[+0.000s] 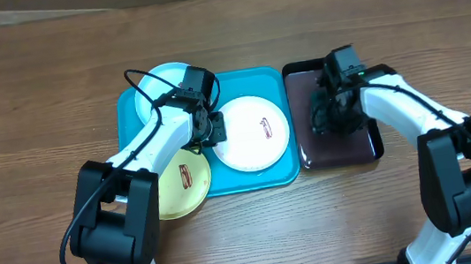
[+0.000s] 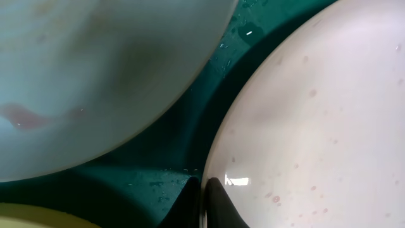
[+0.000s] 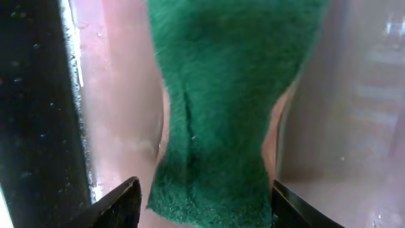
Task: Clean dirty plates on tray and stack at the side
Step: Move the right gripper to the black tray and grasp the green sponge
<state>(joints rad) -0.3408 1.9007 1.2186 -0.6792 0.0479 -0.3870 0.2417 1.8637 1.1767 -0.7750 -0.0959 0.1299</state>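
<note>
The turquoise tray (image 1: 230, 86) holds the light cyan plate (image 1: 163, 82) at its back left and the white plate (image 1: 253, 132), with a brown-red smear, on its right side. The yellow-green plate (image 1: 184, 184) hangs over the tray's front left corner. My left gripper (image 1: 210, 130) is shut on the white plate's left rim; in the left wrist view its dark fingers (image 2: 221, 206) pinch the edge of the white plate (image 2: 316, 126), with the cyan plate (image 2: 95, 76) beyond. My right gripper (image 1: 327, 114) is down in the black tray (image 1: 371, 148), with a green sponge (image 3: 221, 114) between its fingers.
The black tray sits right against the turquoise tray's right side and has a wet, reddish-looking floor (image 3: 120, 95) and a dark wall (image 3: 31, 114). Bare wooden table (image 1: 51, 73) surrounds both trays. Both arms reach in from the near edge.
</note>
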